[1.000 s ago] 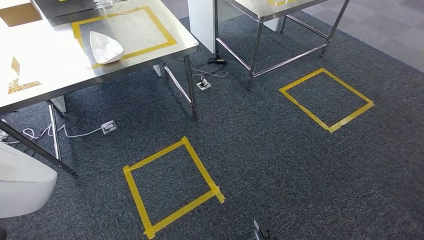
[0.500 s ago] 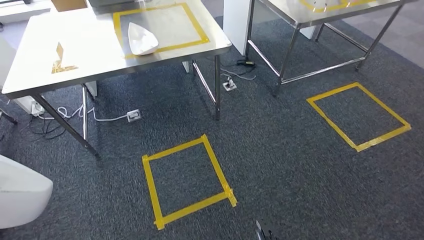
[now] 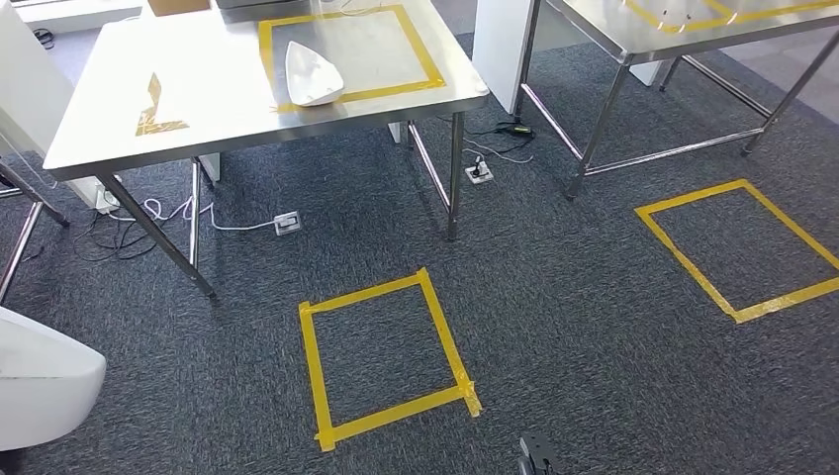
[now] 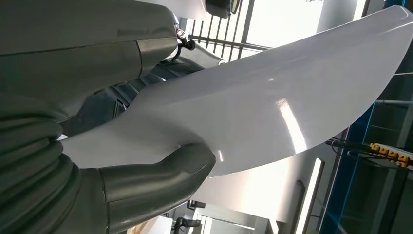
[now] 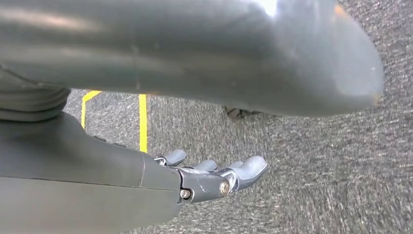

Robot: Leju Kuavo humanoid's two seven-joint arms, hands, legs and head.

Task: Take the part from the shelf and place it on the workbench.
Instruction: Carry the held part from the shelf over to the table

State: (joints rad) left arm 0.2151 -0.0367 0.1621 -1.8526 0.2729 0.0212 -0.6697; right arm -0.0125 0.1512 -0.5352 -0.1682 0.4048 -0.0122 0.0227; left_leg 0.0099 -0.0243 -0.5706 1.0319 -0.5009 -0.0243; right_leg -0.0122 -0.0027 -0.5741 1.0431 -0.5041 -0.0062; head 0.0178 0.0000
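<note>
part in hand, bench ahead
left hand (image 4: 122,190) grips the white part (image 4: 272,112); right hand (image 5: 214,178) hangs open and empty; placing on the workbench (image 3: 198,89) remains.

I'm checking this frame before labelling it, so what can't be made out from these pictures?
- Large glossy white curved part: the head view's left edge cuts it off; full shape unknown.
- Left robot hand: in the left wrist view the part hides its fingers beyond the thick grey thumb.
- Right robot hand: blurred, partly hidden under its own thumb.
- Second white curved part on the steel workbench: too small for detail.
</note>
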